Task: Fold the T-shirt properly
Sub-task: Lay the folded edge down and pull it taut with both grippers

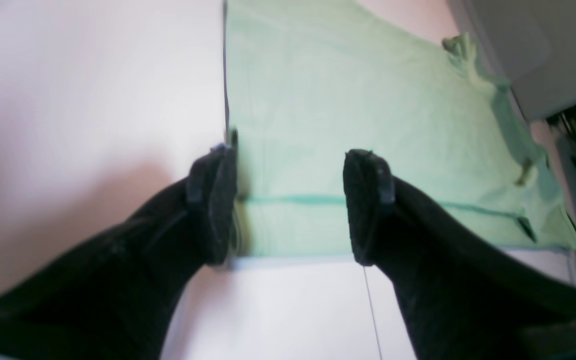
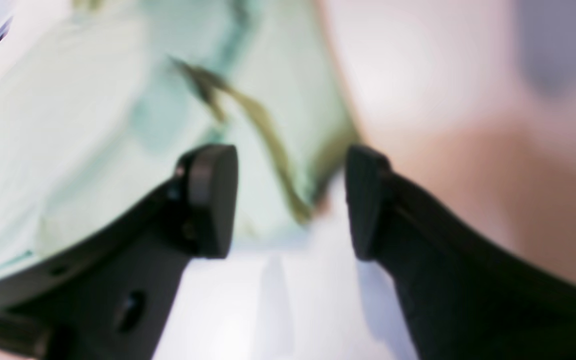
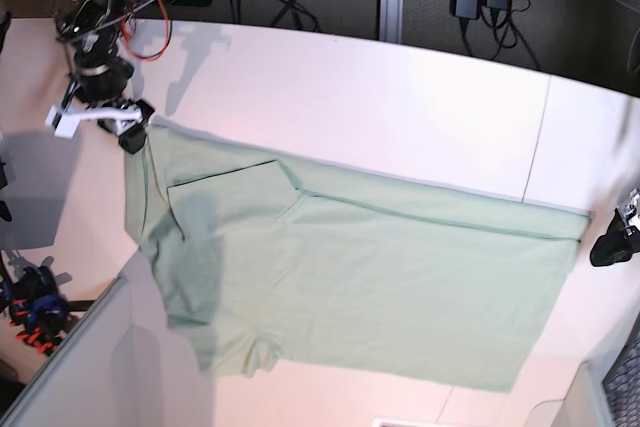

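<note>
T-shirt [image 3: 350,287] flat, long axis left-right

The T-shirt [image 3: 380,277] is seen as soft, matt mint-green knit cloth. The worktop [image 3: 400,107] is smooth and faintly glossy. Pincer fingers [image 1: 368,205] are matt black.

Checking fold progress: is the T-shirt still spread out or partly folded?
Partly folded: the T-shirt has its far long side turned over as a flap; the rest lies flat.

A pale, curved-edged worktop [image 3: 400,107] carries the mint-green T-shirt [image 3: 380,287], which lies spread flat across it, one long side folded over, its hem near the right edge.
</note>
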Available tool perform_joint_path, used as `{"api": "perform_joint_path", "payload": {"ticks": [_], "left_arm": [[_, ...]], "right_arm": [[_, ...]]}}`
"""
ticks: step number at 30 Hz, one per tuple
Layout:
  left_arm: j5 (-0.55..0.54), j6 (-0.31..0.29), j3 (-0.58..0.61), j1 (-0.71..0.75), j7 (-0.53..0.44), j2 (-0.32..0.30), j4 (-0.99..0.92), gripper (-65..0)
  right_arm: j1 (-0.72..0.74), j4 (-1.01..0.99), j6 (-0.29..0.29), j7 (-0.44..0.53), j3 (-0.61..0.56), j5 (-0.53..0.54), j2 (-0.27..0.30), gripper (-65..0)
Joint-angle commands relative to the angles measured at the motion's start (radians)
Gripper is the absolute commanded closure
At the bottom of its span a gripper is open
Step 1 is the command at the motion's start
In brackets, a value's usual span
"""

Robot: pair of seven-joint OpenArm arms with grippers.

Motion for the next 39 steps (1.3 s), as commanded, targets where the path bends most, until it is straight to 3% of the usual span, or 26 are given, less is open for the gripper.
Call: {"api": "perform_joint_path", "payload": {"ticks": [1,6,15,21,27,34,39], "left_arm": [[-0.040,-0.009,-0.019,0.002,-0.004,-0.026,0.015,-37.2],[-0.100,-0.009,-0.048,0.072,0.001,-0.025,0.015,-37.2],[-0.113,-0.009,-0.048,0.106,-0.003,-0.002,0.014,-37.2],[-0.047,-0.004,-0.088,0.106,-0.020,0.031,0.014,-37.2],[0.070,0.077,-0.087,0.103,-0.087,0.079,0.014,-37.2],[0.120,0.082,-0.086,0.077,-0.098,0.129,0.014,-37.2],[0.208,0.163,-0.070,0.034,-0.113,0.167,0.014,-37.2]], "right_arm": [[-0.002,0.015,0.008,0.022,0.024,0.038,-0.004,-35.0],[-0.017,-0.029,0.008,0.024,0.070,0.091,-0.049,-35.0],[0.090,-0.188,0.008,0.045,0.064,0.096,-0.054,-34.9],[0.107,-0.206,0.008,0.045,0.064,0.096,-0.057,-34.9],[0.107,-0.206,0.008,0.044,0.063,0.096,-0.058,-34.9],[0.107,-0.206,0.008,0.037,0.063,0.097,-0.062,-34.9],[0.107,-0.206,0.008,0.024,0.063,0.108,-0.063,-34.7]]}}
